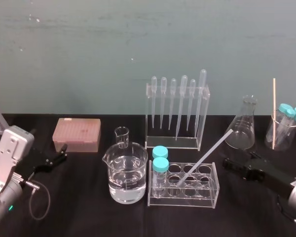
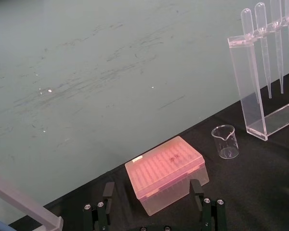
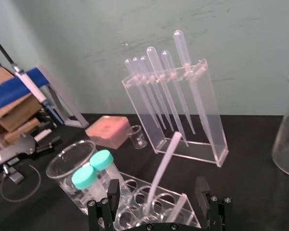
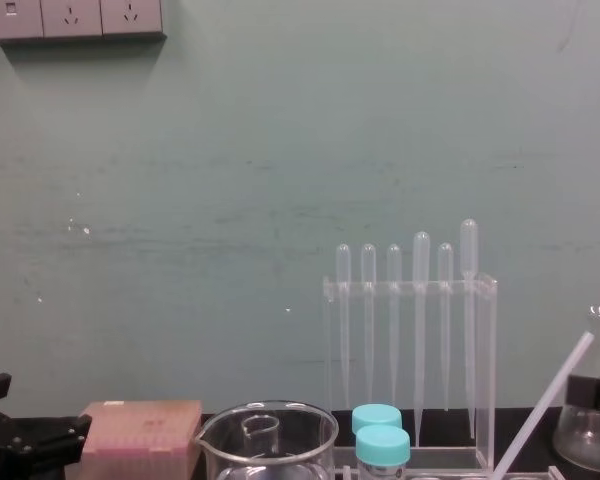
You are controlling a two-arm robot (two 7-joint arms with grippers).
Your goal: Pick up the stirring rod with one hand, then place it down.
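The stirring rod point(image 1: 207, 156) is a thin translucent-white stick. It leans in a hole of the clear tube rack point(image 1: 214, 190), with its top tilted to the right toward the flask. It also shows in the right wrist view point(image 3: 163, 166) and the chest view point(image 4: 552, 395). My right gripper point(image 1: 228, 164) hovers low at the right, just beyond the rack's right end. It is open, and in its wrist view the right gripper point(image 3: 157, 185) has the rod ahead of its spread fingers, untouched. My left gripper point(image 1: 63, 153) rests open at the far left, facing the pink box.
A water-filled beaker point(image 1: 127, 177) stands left of the rack, with a small beaker point(image 1: 122, 137) behind it. Two teal-capped tubes point(image 1: 160, 165) sit in the rack. Behind are the pipette stand point(image 1: 177, 113), a conical flask point(image 1: 242, 128), a beaker with a wooden stick point(image 1: 285, 131) and a pink tip box point(image 1: 76, 134).
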